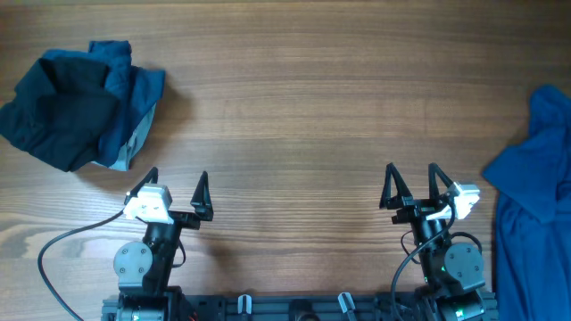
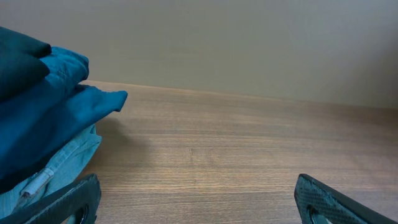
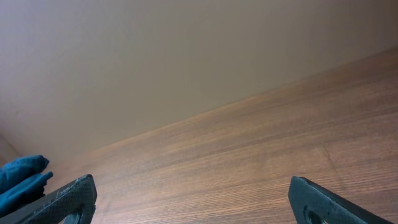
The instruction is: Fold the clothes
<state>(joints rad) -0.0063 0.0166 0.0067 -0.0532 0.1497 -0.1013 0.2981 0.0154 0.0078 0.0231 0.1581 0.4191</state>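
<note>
A heap of folded clothes [image 1: 78, 104] lies at the far left of the table: a near-black garment on top, blue ones under it, one with a grey lining. It also shows in the left wrist view [image 2: 43, 118] at the left. A large mid-blue top [image 1: 533, 201] lies crumpled at the right edge. My left gripper [image 1: 176, 181] is open and empty near the front edge, right of the heap; its fingertips frame bare wood [image 2: 196, 196]. My right gripper [image 1: 411, 178] is open and empty, left of the blue top [image 3: 191, 199].
The wooden table [image 1: 294, 107] stretches between the two piles. Both arm bases stand at the front edge. A plain wall rises behind the table in both wrist views. A bit of blue fabric [image 3: 22, 177] shows at the left in the right wrist view.
</note>
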